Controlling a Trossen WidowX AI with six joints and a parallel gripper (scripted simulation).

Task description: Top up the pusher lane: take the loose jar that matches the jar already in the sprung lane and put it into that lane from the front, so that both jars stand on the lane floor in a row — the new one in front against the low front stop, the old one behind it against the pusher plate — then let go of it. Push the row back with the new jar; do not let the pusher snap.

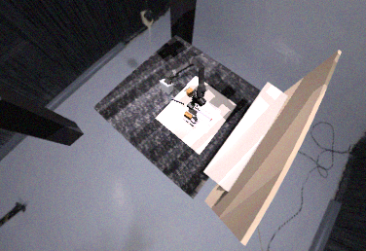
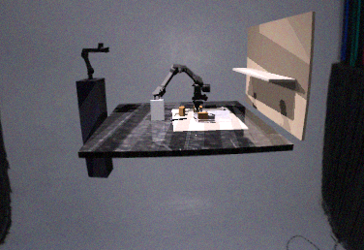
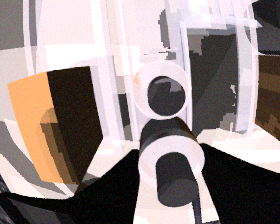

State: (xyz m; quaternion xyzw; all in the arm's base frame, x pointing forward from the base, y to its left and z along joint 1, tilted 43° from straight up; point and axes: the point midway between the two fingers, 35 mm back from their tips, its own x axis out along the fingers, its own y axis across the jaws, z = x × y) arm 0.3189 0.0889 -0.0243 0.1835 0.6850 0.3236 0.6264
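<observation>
My gripper (image 3: 168, 152) (image 2: 197, 109) is shut on a jar with a dark round top and a pale ring (image 3: 177, 187), which stands between the black fingertips in the wrist view. Just beyond it, a similar jar (image 3: 166, 96) with a dark round top and pale rim stands between clear lane walls (image 3: 108, 85). The two look very close; whether they touch, and whether the held jar's base is on the lane floor, I cannot tell. The pusher plate and the low front stop cannot be made out. In the top and exterior views the jars are too small to tell apart.
An orange block (image 3: 28, 125) is left of the lanes; a brown-orange one (image 3: 273, 97) is at the right edge. A neighbouring clear-walled lane (image 3: 186, 75) is right of the jars. A white box (image 1: 165, 86) (image 2: 157, 109) stands by the arm's base. A shelf (image 2: 263, 75) hangs on the board.
</observation>
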